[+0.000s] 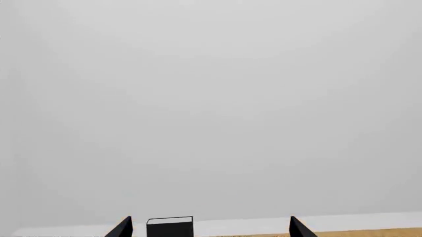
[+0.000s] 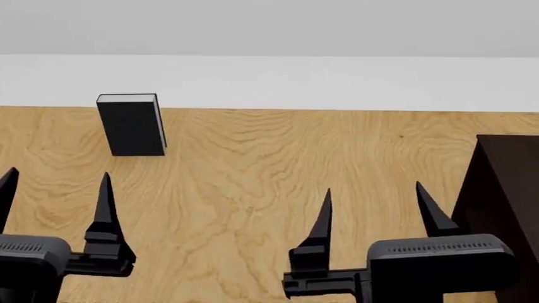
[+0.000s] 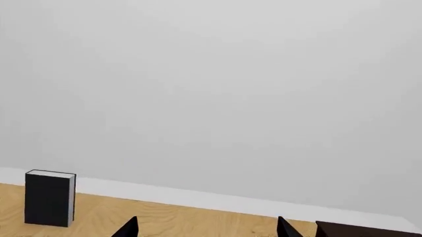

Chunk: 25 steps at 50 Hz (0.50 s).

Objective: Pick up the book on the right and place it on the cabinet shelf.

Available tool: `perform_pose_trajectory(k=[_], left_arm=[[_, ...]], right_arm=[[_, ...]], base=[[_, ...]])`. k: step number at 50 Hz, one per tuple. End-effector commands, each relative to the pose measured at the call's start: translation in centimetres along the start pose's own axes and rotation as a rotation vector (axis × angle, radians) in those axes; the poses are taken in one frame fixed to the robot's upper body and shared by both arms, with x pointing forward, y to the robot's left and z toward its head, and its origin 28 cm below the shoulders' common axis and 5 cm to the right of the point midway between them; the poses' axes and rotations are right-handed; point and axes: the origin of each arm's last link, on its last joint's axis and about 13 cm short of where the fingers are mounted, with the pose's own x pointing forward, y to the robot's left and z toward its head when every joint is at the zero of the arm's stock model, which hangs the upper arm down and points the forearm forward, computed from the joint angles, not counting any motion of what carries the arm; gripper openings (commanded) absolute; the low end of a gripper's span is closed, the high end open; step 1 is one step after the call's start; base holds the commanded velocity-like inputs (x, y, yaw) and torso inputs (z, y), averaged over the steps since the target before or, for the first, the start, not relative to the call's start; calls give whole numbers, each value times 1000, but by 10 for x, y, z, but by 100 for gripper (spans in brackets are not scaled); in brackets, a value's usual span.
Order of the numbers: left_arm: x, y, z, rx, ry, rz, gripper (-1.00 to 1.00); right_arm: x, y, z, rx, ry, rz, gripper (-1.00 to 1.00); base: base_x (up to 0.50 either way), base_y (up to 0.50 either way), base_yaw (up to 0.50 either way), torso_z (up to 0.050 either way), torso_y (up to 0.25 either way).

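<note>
So right now both arms hang low over the wooden worktop (image 2: 252,189) with nothing in them. The left pincer (image 2: 52,183) is spread wide, tips well apart, and the right pincer (image 2: 375,202) is the same, open and empty.

The catch: the grey book the task wants isn't in any view. The only book showing is a black book (image 2: 130,124) with a white page edge, standing upright near the far wall on the left side. That's not the one, so I wouldn't go for it.

The dark cabinet (image 2: 505,189) sits at the right edge of the head view, just beside the right pincer. Its corner also peeks into the right wrist view (image 3: 366,230).

My take on doing this step well:
- Look first. Turn the head or base to the right until the grey book shows up, before committing either arm.
- Use the right arm, I'd guess, since both target and cabinet should be on that side.
- Keep that pincer open on the approach and mind the cabinet side, it's close enough to clip.
- Grab across the book's thin dimension so it doesn't twist.
</note>
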Motion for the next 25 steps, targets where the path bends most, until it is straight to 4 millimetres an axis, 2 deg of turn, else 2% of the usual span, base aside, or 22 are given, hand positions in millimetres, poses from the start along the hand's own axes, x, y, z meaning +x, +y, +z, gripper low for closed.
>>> perform_pose_trajectory(k=[1, 7, 13, 15, 18, 20, 22, 25], left_arm=[[1, 3, 1, -11, 6, 10, 100], [1, 4, 1, -9, 7, 8, 100], [-3, 1, 3, -12, 2, -29, 100], [-3, 1, 4, -16, 3, -32, 100], [-3, 2, 5, -20, 9, -38, 100], [-3, 2, 6, -23, 10, -34, 100], [-3, 4, 8, -25, 4, -31, 100], [-2, 6, 9, -29, 2, -30, 100]], right_arm=[[-6, 0, 13, -23, 34, 16, 100], [-5, -7, 32, -69, 167, 22, 100], [2, -13, 57, -103, 306, 122, 100], [7, -16, 59, -96, 341, 140, 100], [24, -34, 70, -75, 382, -22, 100], [28, -31, 78, -91, 426, 53, 100], [26, -26, 87, -42, 467, 236, 100], [26, -27, 94, -19, 517, 320, 100]], base=[[0, 0, 0, 0, 0], [0, 0, 0, 0, 0], [0, 0, 0, 0, 0], [0, 0, 0, 0, 0], [0, 0, 0, 0, 0], [0, 0, 0, 0, 0], [0, 0, 0, 0, 0], [0, 0, 0, 0, 0]])
